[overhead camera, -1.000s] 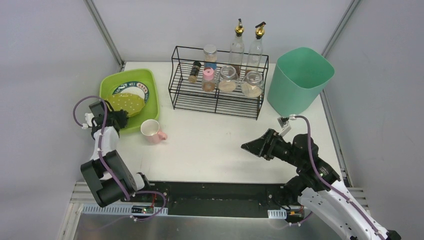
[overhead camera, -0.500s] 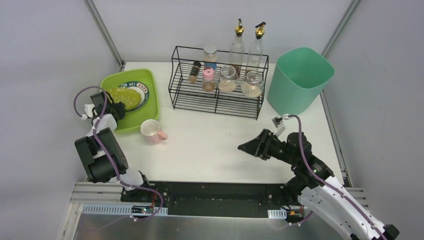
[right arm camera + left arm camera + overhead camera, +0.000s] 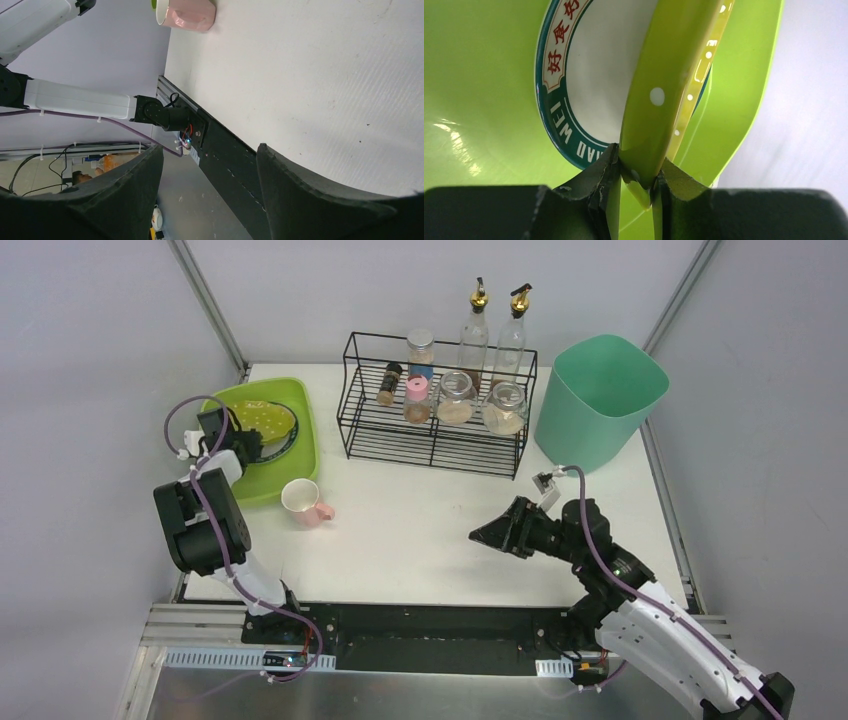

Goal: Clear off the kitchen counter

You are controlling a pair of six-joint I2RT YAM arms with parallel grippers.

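Left wrist view: the dotted yellow-green plate (image 3: 674, 75) runs off the top edge and covers part of the teal-rimmed white plate (image 3: 594, 75), breaking its lettering. Right wrist view: the top edge cuts off the pink mug (image 3: 187, 12). Overhead, labels on the jars (image 3: 456, 398) in the wire rack (image 3: 400, 440) are too small to read.

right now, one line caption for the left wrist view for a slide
Left gripper pinches the rim of a dotted yellow-green plate above a teal-rimmed plate in the lime-green tub.
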